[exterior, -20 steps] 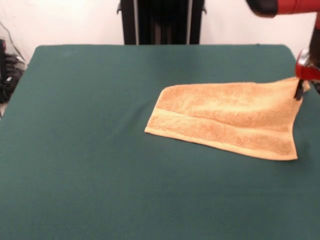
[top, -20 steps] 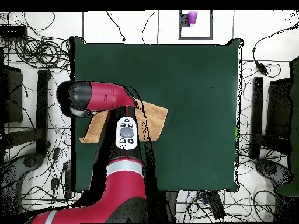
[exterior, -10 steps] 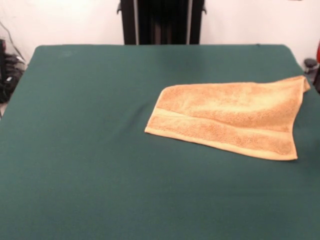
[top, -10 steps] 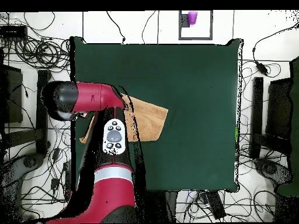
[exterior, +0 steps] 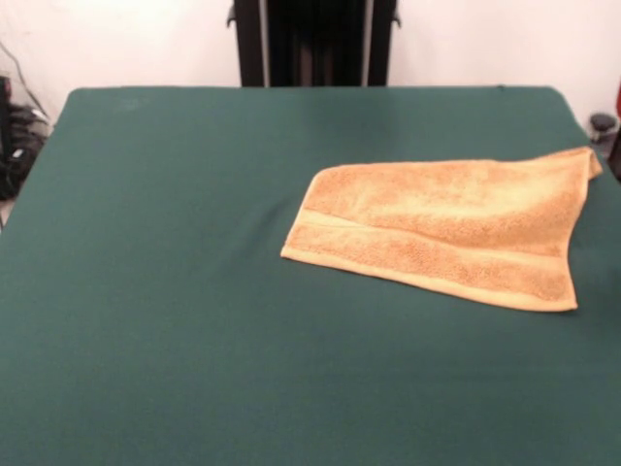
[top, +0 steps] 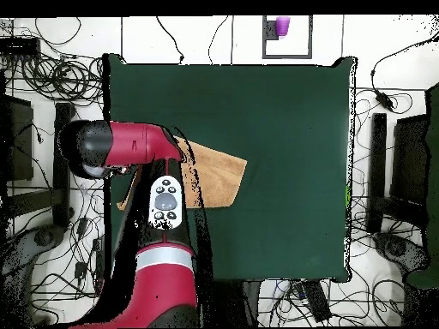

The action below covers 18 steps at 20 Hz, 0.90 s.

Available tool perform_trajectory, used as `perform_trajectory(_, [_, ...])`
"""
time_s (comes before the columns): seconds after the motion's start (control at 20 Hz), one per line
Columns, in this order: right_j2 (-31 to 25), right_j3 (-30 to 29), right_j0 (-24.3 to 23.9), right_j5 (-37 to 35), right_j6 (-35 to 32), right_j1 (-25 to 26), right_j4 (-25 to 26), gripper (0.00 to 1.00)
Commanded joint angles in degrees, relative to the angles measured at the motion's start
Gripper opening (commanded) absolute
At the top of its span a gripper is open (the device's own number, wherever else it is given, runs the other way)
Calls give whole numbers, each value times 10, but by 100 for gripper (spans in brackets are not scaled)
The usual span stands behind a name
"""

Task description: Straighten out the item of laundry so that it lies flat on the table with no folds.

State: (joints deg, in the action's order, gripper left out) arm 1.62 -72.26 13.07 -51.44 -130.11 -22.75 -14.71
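1. The pincer itself did not show in either view. In the overhead view the red arm (top: 129, 147) reached across the table's left edge and covered whatever hung below it, so whether the pincer was spread or pressed together could not be told.
2. In the front view only a sliver of red showed at the right edge, beyond the table's far right corner.
3. The towel (exterior: 441, 228) lay on the right part of the table (exterior: 175, 291) in the front view, well apart from the left side.
4. It was folded over on itself: a doubled layer, with a paler woven band running along its length parallel to the near edge.
5. Its far right corner stood slightly raised and pointed, reaching the table's right edge.
6. In the overhead view the towel (top: 221, 176) showed only in part to the right of the arm, with a small tip poking out to the left of the arm.
7. A purple cup (top: 282, 26) stood on the floor beyond the table's far edge.
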Motion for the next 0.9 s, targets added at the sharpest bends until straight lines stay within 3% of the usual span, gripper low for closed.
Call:
perform_trajectory(0.05, [-17,-88,-1,-24,-75,6,3,100])
perform_trajectory(0.9, [-18,-163,-42,16,-19,-28,32,100])
